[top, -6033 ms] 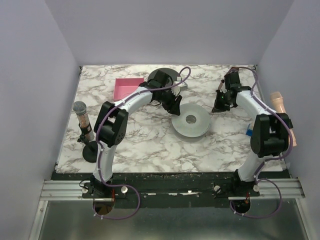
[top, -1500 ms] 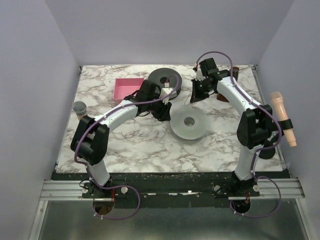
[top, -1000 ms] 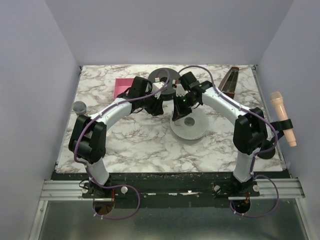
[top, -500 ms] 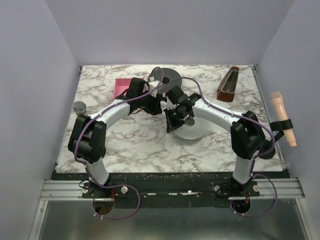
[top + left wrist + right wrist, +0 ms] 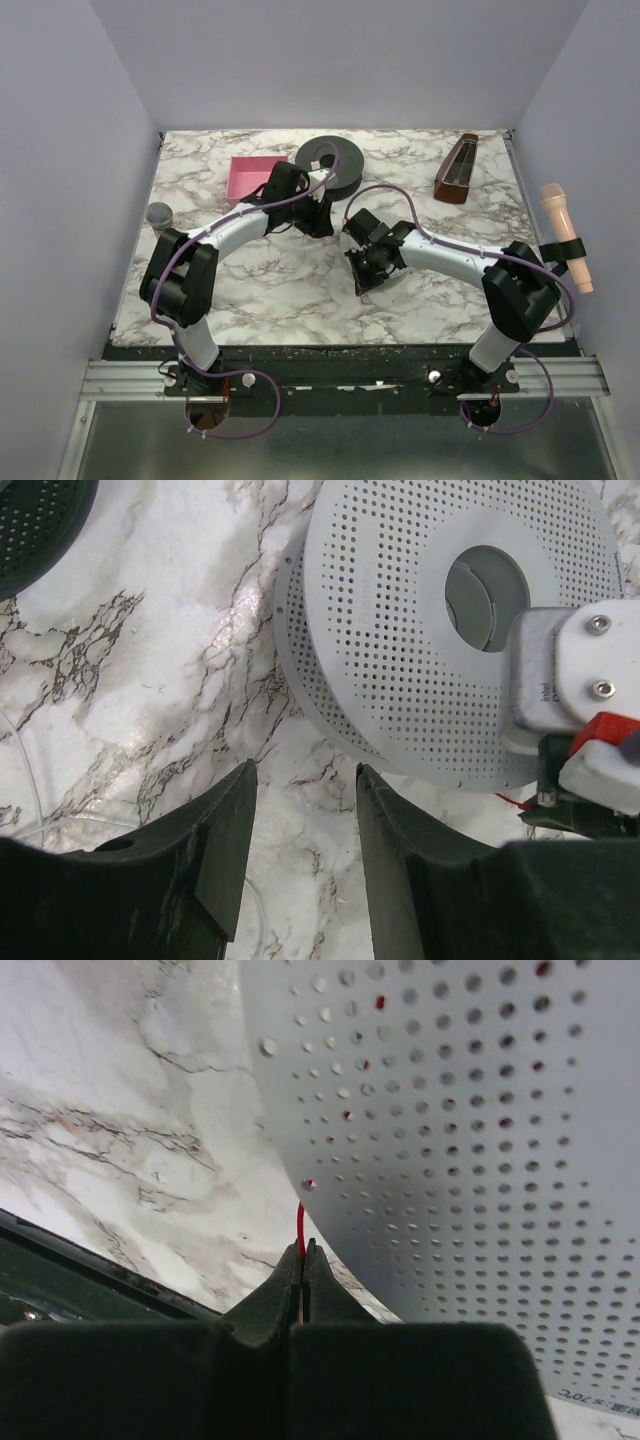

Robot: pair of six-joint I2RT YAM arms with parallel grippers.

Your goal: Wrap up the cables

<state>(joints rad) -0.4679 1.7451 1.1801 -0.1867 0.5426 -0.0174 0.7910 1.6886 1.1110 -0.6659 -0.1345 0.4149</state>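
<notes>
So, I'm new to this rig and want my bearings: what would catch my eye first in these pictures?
The right end effector is shut on a thread-thin red wire at the rim of a grey perforated spool in the middle of the table. The left end effector hovers open just beside that spool. A black spool lies behind it near the far edge.

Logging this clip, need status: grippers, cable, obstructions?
Right gripper shut on red cable at grey spool rim. Left gripper open, empty, beside spool. No obstruction seen.
</notes>
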